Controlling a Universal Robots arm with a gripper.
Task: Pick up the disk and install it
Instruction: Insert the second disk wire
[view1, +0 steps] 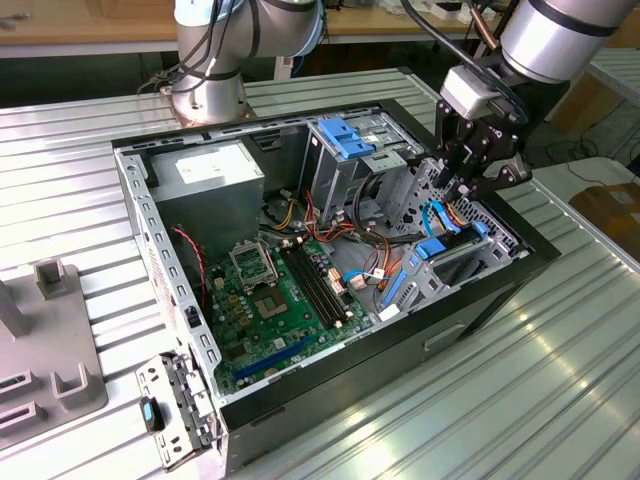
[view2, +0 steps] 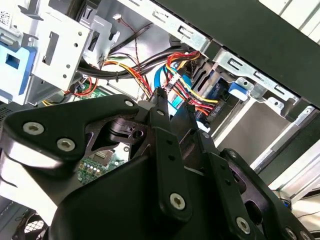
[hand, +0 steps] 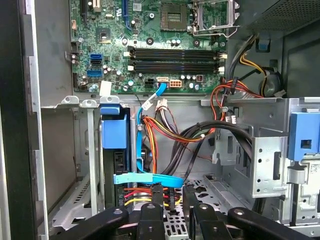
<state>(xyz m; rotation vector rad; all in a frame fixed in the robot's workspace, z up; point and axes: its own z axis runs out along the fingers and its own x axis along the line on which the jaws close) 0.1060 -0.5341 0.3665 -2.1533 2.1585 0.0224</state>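
The disk (hand: 118, 167) stands edge-on in the lower drive bay of the open computer case (view1: 300, 395), a blue carrier rail (hand: 114, 132) at its end; in the exterior view the disk (view1: 455, 268) is a dark slab between blue rails. My gripper (view1: 455, 195) hangs just above that bay, at the exterior view's right. Its fingers (hand: 151, 210) are a small gap apart, with nothing between them, close to a flat blue cable (hand: 145, 178) and a bundle of red, yellow and black wires. In the second wrist view the gripper (view2: 176, 102) points at these wires.
The green motherboard (view1: 280, 300) covers part of the case floor. A grey power-supply box (view1: 205, 185) sits at the far corner. An upper metal cage with blue brackets (view1: 345, 140) stands beside the gripper. Loose cables (view1: 375, 235) cross the middle. A grey fixture (view1: 50, 360) rests on the ribbed table.
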